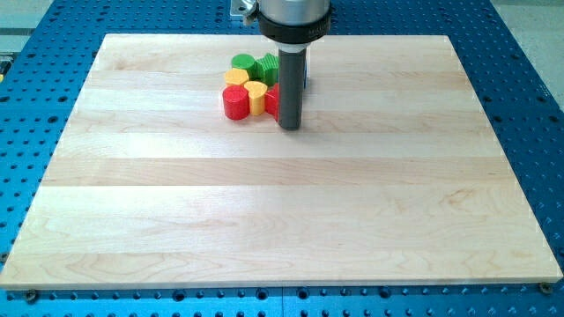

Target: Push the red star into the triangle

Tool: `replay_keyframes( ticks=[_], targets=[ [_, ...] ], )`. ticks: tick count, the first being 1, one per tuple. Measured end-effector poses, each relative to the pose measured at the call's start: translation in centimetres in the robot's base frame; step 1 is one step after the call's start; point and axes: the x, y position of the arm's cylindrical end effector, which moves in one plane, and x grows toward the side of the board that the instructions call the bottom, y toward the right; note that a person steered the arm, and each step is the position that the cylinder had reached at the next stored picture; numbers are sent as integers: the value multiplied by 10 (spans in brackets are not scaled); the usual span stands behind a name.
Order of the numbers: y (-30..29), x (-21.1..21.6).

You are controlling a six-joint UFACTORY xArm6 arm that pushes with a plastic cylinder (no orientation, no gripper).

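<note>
So the arm's rod comes straight down from the top of the view and its tip sits on the wooden board, planted right at the 3 o'clock edge of a tight little cluster of blocks up near the board's 12 o'clock side. There's no pincer on this thing at all, just the plain dark rod, so nothing to call open or closed. The cluster: a red cylinder at its 8 o'clock corner, a yellow block touching it on the view's right, another yellow block just above, and two green blocks, one at the cluster's 11 o'clock and one next to it. The red star is mostly hidden behind the rod, only a sliver of red peeks out at the rod's 9 o'clock, pressed between the rod and the yellow block. A bit of blue shows at the rod's 3 o'clock, shape impossible to tell. Which piece is the triangle, can't say from here.
</note>
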Motion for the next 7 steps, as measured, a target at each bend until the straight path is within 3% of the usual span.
replay_keyframes(
  ticks=[2, 3, 4, 7],
  targets=[
    [12, 1],
    [-30, 47],
    [-85, 50],
    [-31, 20]
  ],
)
